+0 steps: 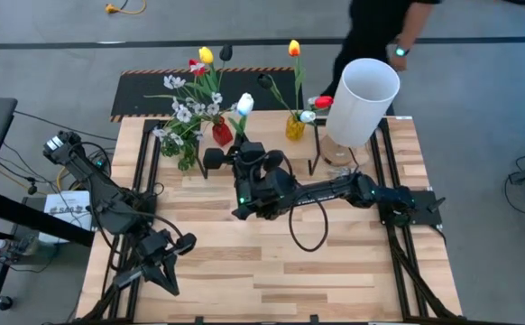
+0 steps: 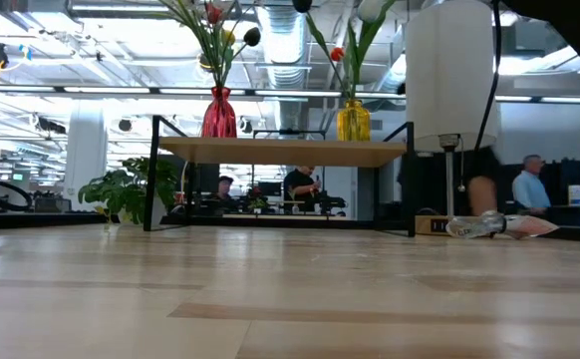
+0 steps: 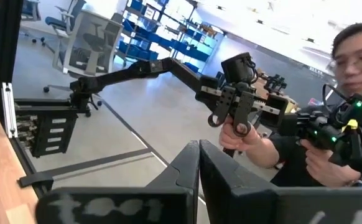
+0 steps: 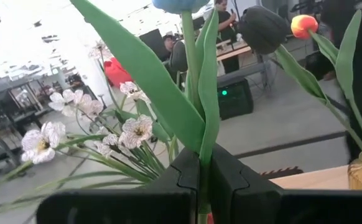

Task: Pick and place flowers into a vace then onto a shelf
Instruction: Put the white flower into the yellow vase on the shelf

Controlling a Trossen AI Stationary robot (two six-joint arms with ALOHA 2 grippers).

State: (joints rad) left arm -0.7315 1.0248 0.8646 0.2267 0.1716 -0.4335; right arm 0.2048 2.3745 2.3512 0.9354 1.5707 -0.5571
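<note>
My right gripper (image 1: pixel 241 143) reaches across the table to the red vase (image 1: pixel 222 134) and is shut on a white tulip (image 1: pixel 244 104). The red vase (image 2: pixel 220 112) and a yellow vase (image 2: pixel 352 120) stand on the shelf (image 2: pixel 290 152), each with flowers in it. White blossoms (image 4: pixel 134 130), a black tulip (image 4: pixel 265 28) and an orange tulip (image 4: pixel 303 25) show past the right fingers. My left gripper (image 1: pixel 168 273) waits shut at the table's near left, holding nothing. Neither gripper shows in the low view. My right gripper pinches the white tulip's green stem (image 4: pixel 203 146) between its two fingers, below the long leaves (image 4: pixel 150 81). The stem stands upright in the hold, with the head (image 4: pixel 181 5) high above the fingers. A bit of red shows just beneath them; the stem's lower end is hidden.
A tall white cylinder (image 1: pixel 362 99) stands at the table's far right, beside the shelf. A leafy green sprig (image 1: pixel 188 153) sits left of the red vase. A person (image 1: pixel 384 32) stands beyond the far edge. Bare wooden tabletop (image 1: pixel 271 262) lies in the middle and near part.
</note>
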